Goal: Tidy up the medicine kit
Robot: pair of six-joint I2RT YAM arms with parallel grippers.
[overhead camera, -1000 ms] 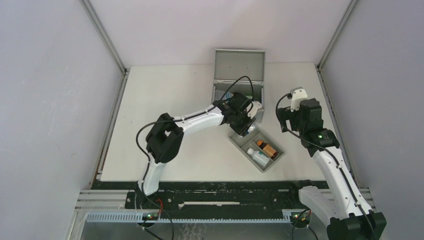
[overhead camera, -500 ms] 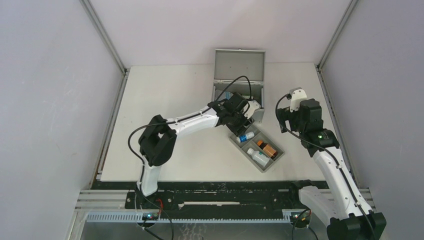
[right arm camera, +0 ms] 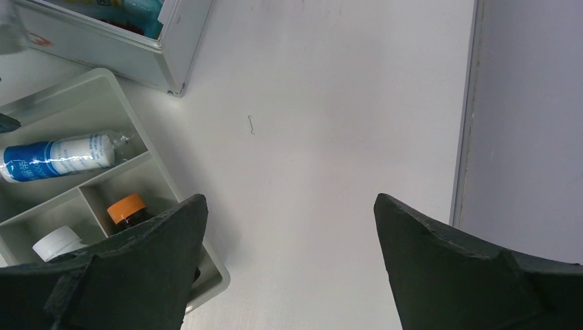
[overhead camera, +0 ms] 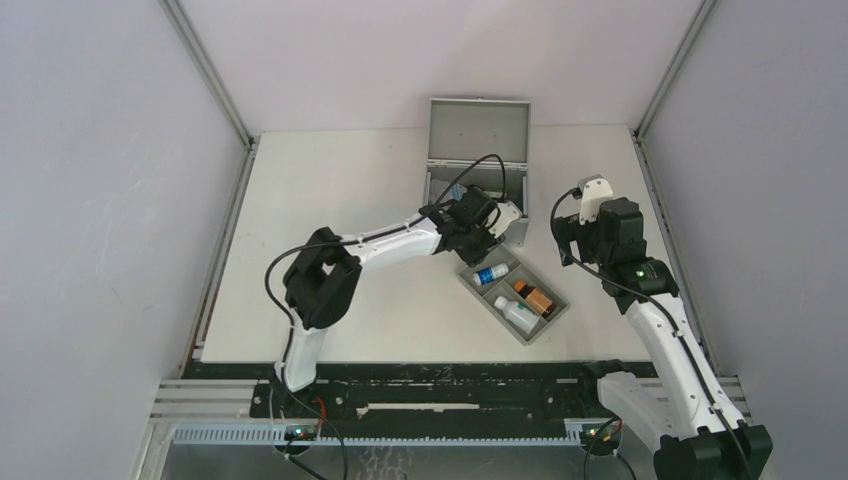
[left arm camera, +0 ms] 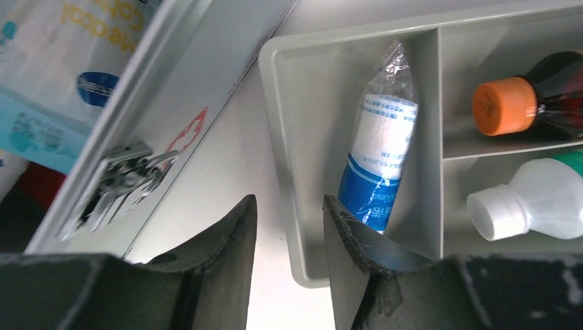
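I read left fingers [left arm camera: 227,265] part-open, empty, straddling tray [left arm camera: 280,137] rim, roll [left arm camera: 381,148] just right, kit [left arm camera: 179,82] left; right fingers [right arm camera: 137,265] wide apart, empty, over tabletop [right arm camera: 330,137].

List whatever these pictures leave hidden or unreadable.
- Kit contents: top view, left arm covers most of the opening; left wrist view cuts the packets off at its edge.
- Brown bottle label: left wrist view, cut by the right edge; top view, too small.
- White bottle body: right wrist view, behind the finger.
- Roll print: blurred.
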